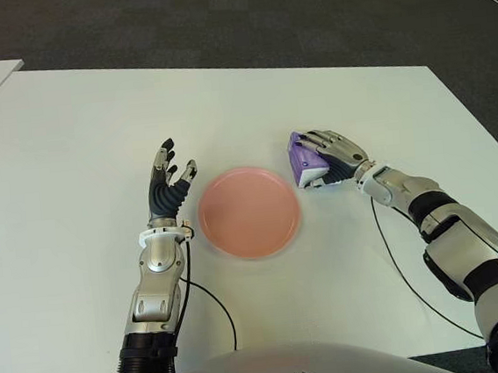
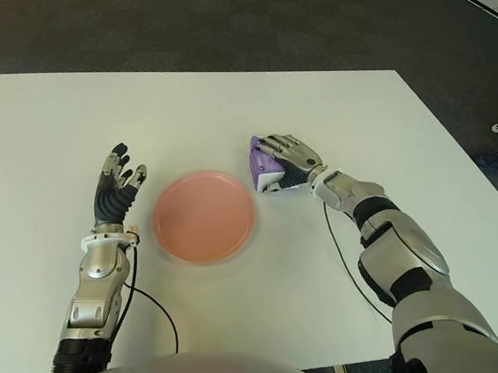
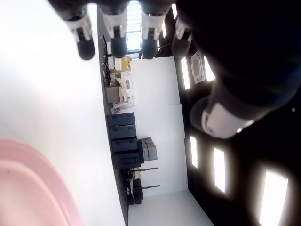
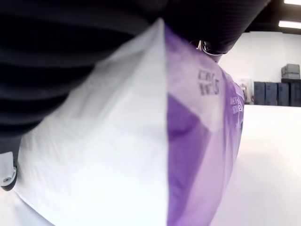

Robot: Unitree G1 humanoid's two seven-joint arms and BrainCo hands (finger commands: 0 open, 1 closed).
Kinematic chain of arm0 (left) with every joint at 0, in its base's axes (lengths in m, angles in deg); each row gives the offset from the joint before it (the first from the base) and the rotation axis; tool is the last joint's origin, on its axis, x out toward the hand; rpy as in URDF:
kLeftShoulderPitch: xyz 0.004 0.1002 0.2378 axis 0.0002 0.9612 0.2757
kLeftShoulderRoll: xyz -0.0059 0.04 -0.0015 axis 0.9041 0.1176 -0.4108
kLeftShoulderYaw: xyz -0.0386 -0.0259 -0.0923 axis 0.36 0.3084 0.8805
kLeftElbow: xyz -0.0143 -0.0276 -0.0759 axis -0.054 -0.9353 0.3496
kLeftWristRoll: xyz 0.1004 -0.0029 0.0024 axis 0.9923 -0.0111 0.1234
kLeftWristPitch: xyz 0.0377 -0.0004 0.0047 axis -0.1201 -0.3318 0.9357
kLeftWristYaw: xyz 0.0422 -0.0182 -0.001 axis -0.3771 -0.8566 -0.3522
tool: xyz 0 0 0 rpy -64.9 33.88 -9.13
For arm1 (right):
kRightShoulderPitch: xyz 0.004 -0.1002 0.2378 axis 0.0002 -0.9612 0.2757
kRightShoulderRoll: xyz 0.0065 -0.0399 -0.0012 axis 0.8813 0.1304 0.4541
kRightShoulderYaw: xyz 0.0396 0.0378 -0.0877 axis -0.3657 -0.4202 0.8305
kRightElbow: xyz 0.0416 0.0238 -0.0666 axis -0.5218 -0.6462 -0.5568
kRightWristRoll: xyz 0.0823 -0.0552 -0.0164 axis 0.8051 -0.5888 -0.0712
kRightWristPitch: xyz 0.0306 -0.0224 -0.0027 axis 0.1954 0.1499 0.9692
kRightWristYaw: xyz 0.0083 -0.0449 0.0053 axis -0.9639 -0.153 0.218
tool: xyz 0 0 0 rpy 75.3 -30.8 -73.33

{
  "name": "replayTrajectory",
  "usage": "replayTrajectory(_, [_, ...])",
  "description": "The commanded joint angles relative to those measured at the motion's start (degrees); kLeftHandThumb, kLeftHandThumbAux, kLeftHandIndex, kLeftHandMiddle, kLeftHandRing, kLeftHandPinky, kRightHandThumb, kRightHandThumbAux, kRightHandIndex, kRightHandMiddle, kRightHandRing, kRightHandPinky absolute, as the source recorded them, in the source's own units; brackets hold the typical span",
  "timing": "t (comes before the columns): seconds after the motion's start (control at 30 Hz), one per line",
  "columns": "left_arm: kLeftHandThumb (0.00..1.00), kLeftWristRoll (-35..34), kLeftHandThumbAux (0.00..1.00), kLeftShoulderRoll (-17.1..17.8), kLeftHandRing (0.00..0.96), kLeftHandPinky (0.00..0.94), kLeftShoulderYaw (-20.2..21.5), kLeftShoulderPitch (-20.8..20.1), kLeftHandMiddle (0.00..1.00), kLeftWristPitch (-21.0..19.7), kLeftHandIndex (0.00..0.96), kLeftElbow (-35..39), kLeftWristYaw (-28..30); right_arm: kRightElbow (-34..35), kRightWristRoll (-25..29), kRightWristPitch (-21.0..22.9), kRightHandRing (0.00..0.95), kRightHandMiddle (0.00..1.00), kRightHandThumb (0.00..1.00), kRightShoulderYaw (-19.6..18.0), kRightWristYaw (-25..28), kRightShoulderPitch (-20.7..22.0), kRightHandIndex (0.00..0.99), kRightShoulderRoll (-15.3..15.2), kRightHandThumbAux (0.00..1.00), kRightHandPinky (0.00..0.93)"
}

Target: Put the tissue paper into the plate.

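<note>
Right hand point(image 1: 338, 153) curled over the purple-and-white tissue paper pack point(image 1: 304, 161), fingers wrapped across its top, pack pressed on the white table point(image 1: 69, 151) just right of the pink plate point(image 1: 249, 211). Fills the right wrist view, purple and white wrapper tight against the dark palm. Nothing inside the plate. Left hand point(image 1: 167, 184) just left of the plate, fingers spread and pointing away, gripping nothing.

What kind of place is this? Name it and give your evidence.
Probably a lab or office-style workroom: a large plain white table on dark grey carpet, and, in the left wrist view, stacked dark equipment cases against a white wall under ceiling light panels.
</note>
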Motion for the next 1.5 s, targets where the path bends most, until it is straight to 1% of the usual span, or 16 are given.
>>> replayTrajectory(0.03, [0.000, 0.54, 0.628, -0.92, 0.000, 0.000, -0.48, 1.22, 0.001, -1.48, 0.006, 0.37, -0.60, -2.25, -3.92, 0.43, 0.000, 0.000, 0.239, 4.03, 3.49, -5.33, 0.000, 2.83, 0.461, 0.000])
replayTrajectory(0.4, [0.000, -0.63, 0.634, -1.43, 0.000, 0.000, 0.46, 1.00, 0.000, -0.21, 0.000, -1.19, -1.03, -2.79, -3.26, 1.13, 0.000, 0.000, 0.251, 4.33, 2.83, -6.06, 0.000, 3.49, 0.461, 0.000])
replayTrajectory(0.5, [0.000, -0.36, 0.628, -1.38, 0.000, 0.000, 0.77, 0.62, 0.000, 1.73, 0.000, -3.11, -1.93, -2.96, -2.84, 1.05, 0.000, 0.000, 0.260, 4.05, 2.93, -6.23, 0.000, 3.63, 0.461, 0.000])
replayTrajectory(0.6, [0.000, -0.77, 0.620, -0.88, 0.000, 0.000, 0.53, 0.39, 0.000, 2.90, 0.000, -3.78, -1.24, -3.07, -2.43, 0.94, 0.000, 0.000, 0.267, 3.81, 3.05, -6.32, 0.000, 3.69, 0.462, 0.000])
replayTrajectory(0.87, [0.000, -0.14, 0.611, -0.07, 0.000, 0.002, -0.53, 0.50, 0.000, 1.91, 0.007, -1.88, -0.23, -3.55, -1.68, 1.37, 0.000, 0.000, 0.305, 3.26, 2.63, -6.34, 0.000, 4.18, 0.466, 0.000])
replayTrajectory(0.9, [0.000, 0.11, 0.611, -0.08, 0.000, 0.001, -0.57, 0.55, 0.000, 1.91, 0.007, -1.88, -0.48, -4.41, -2.10, 2.94, 0.000, 0.000, 0.313, 3.57, 1.36, -6.73, 0.000, 5.09, 0.468, 0.000])
replayTrajectory(0.93, [0.000, 0.30, 0.613, -0.10, 0.000, 0.004, -0.61, 0.58, 0.000, 1.89, 0.008, -1.87, -0.66, -5.06, -2.41, 4.09, 0.000, 0.000, 0.333, 3.81, 0.42, -7.01, 0.000, 5.77, 0.472, 0.015])
replayTrajectory(0.97, [0.000, 0.38, 0.614, -0.15, 0.000, 0.005, -0.67, 0.69, 0.000, 1.79, 0.008, -1.63, -0.71, -6.24, -3.46, 6.66, 0.000, 0.000, 0.340, 4.62, -2.02, -7.60, 0.000, 6.88, 0.473, 0.021])
replayTrajectory(1.0, [0.000, 0.43, 0.620, -0.20, 0.000, 0.007, -0.70, 0.76, 0.000, 1.71, 0.010, -1.46, -0.72, -7.07, -4.18, 8.44, 0.014, 0.014, 0.371, 5.21, -3.76, -7.99, 0.003, 7.64, 0.477, 0.060])
replayTrajectory(1.1, [0.000, 0.31, 0.629, -0.44, 0.000, 0.010, -0.66, 0.87, 0.000, 1.77, 0.014, -1.21, -0.74, -8.13, -5.93, 12.09, 0.047, 0.044, 0.425, 6.80, -8.42, -8.43, 0.018, 8.58, 0.479, 0.127])
replayTrajectory(1.13, [0.000, 0.30, 0.633, -0.53, 0.000, 0.011, -0.65, 0.91, 0.002, 1.83, 0.017, -1.13, -0.81, -8.24, -6.28, 12.87, 0.071, 0.064, 0.464, 7.26, -9.68, -8.42, 0.033, 8.67, 0.471, 0.159])
replayTrajectory(1.3, [0.000, 0.57, 0.642, -0.70, 0.000, 0.010, -0.76, 1.04, 0.011, 2.51, 0.026, -1.12, -1.21, -8.86, -6.25, 14.71, 0.141, 0.120, 0.585, 8.41, -13.40, -8.59, 0.077, 9.44, 0.440, 0.245])
replayTrajectory(1.33, [0.000, 0.67, 0.644, -0.74, 0.000, 0.012, -0.79, 1.05, 0.014, 2.73, 0.028, -1.22, -1.34, -8.94, -6.05, 14.83, 0.171, 0.142, 0.629, 8.48, -13.92, -8.62, 0.095, 9.58, 0.437, 0.277])
replayTrajectory(1.43, [0.003, 0.19, 0.648, -0.52, 0.000, 0.014, -0.09, 1.12, 0.015, 3.77, 0.030, -2.56, -1.45, -8.99, -5.36, 15.21, 0.231, 0.185, 0.700, 8.37, -15.74, -8.64, 0.133, 10.10, 0.442, 0.333])
replayTrajectory(1.47, [0.007, -0.26, 0.652, -0.28, 0.000, 0.012, 0.43, 1.13, 0.014, 4.28, 0.029, -3.38, -1.34, -9.00, -5.19, 15.39, 0.316, 0.264, 0.774, 8.30, -16.34, -8.65, 0.189, 10.25, 0.470, 0.392])
replayTrajectory(1.5, [0.010, -0.54, 0.654, -0.26, 0.000, 0.011, 0.82, 1.09, 0.012, 4.58, 0.028, -4.00, -1.40, -9.14, -5.02, 15.74, 0.372, 0.316, 0.823, 8.20, -16.95, -8.71, 0.225, 10.52, 0.488, 0.430])
